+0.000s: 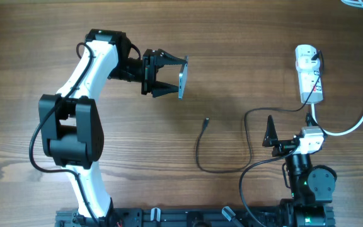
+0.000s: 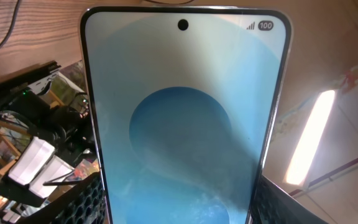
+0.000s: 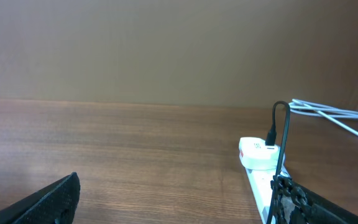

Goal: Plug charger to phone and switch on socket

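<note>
My left gripper (image 1: 169, 77) is shut on the phone (image 1: 182, 78) and holds it on edge above the table's left middle. In the left wrist view the phone's teal screen (image 2: 179, 112) fills the frame, clamped between the fingers of my left gripper (image 2: 176, 202). The charger's thin black cable loops over the table and ends in a loose tip (image 1: 207, 120) lying on the wood. The white socket (image 1: 309, 74) lies at the far right with a black plug in it. My right gripper (image 1: 290, 127) is open and empty just in front of the socket (image 3: 260, 155), its fingers (image 3: 173, 202) spread wide.
A thicker white lead (image 1: 358, 120) runs from the socket along the right edge and off the top right corner; it also shows in the right wrist view (image 3: 328, 112). The charger cable (image 3: 283, 124) rises from the plug beside my right finger.
</note>
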Robot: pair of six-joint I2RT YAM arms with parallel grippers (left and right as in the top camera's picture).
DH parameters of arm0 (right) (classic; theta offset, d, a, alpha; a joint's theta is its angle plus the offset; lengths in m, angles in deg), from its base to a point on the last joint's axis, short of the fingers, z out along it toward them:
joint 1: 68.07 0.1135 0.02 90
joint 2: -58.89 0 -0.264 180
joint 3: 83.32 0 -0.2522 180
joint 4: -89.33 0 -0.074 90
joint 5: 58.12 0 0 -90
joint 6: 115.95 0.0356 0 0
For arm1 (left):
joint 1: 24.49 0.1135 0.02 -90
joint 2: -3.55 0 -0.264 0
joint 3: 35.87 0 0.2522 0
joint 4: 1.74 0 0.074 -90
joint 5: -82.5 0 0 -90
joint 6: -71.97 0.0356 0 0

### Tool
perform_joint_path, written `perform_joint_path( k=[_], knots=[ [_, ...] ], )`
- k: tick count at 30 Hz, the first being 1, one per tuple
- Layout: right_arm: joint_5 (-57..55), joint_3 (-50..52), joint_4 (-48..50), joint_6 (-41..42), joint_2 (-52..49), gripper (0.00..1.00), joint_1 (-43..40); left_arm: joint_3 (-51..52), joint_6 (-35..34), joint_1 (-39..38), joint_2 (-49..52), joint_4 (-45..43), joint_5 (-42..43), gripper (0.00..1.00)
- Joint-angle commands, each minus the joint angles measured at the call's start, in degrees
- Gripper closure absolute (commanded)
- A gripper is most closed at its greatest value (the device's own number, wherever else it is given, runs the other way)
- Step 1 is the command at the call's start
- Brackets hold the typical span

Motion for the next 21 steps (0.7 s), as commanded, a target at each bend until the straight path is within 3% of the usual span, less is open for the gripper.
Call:
perform_joint_path(
  k=[1, 21],
  knots=[
    [-0.59, 0.07, 0.2, 0.04, 0.09, 0.0, 0.39, 0.04, 1.14, -0.07, -2.25, 0.87, 3.17, 0.41],
    [-0.59, 0.07, 0.2, 0.04, 0.09, 0.0, 0.39, 0.04, 1.84, -0.07, -2.25, 1.31, 3.17, 0.41]
  ],
)
